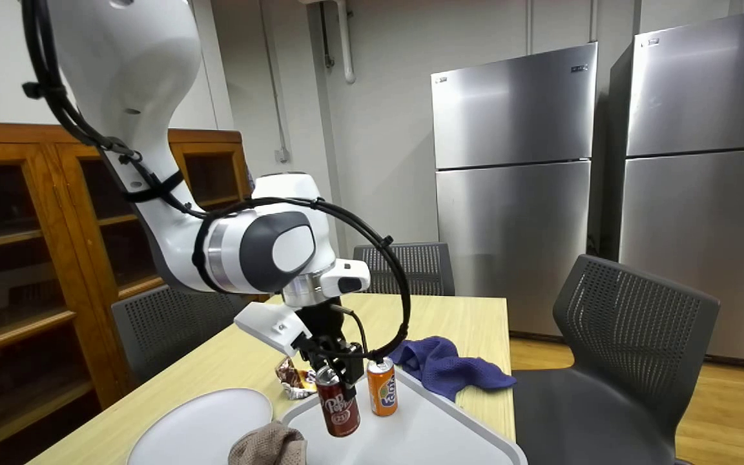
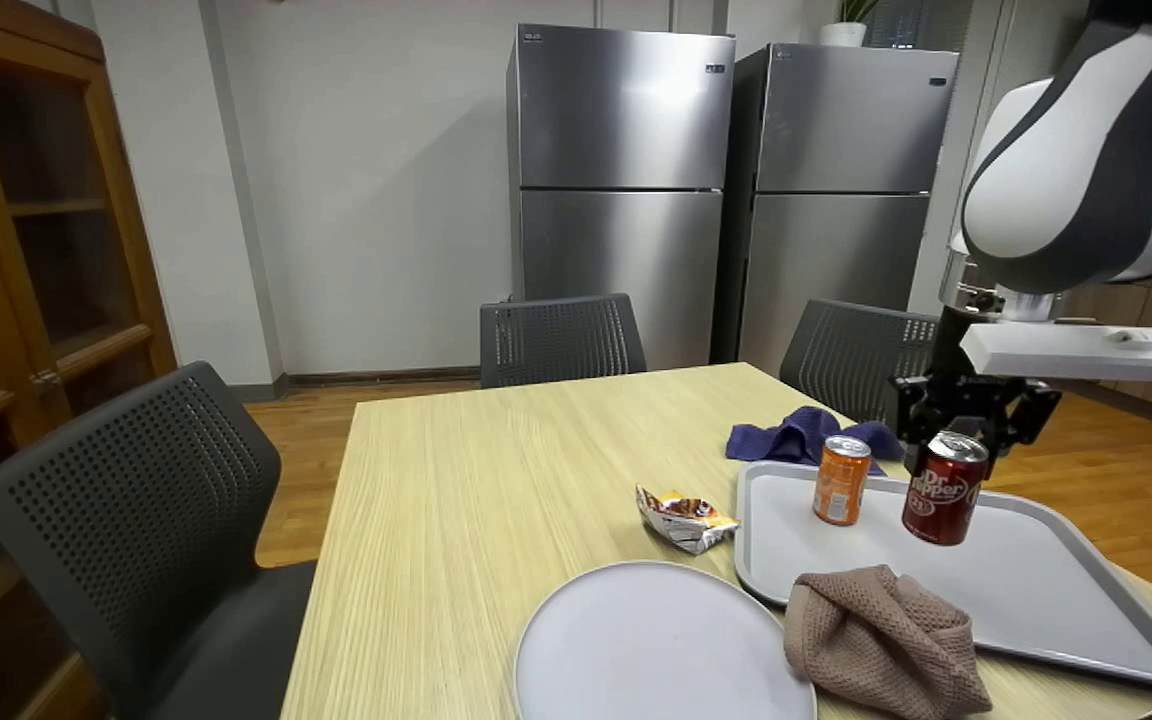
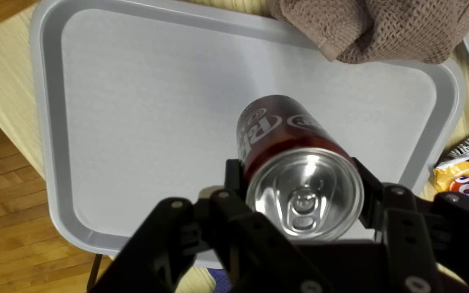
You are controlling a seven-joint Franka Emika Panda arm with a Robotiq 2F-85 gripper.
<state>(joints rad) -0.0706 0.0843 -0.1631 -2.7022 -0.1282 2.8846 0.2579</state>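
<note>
Your gripper [image 3: 301, 185] is clamped around the red Dr Pepper can [image 2: 946, 490], which you hold over the grey tray [image 2: 1066, 605] in both exterior views. Under everything you have the pale wood-grain table [image 2: 456, 480], bearing that tray, then the round light-grey plate [image 2: 656, 640] at its side and the brown waffle-weave towel [image 2: 881, 640] lapping over the tray's rim. Near your grip stands an orange Fanta can [image 1: 382, 389] on the tray, and just outside its edge lies a crumpled foil snack packet [image 2: 686, 520].
</note>
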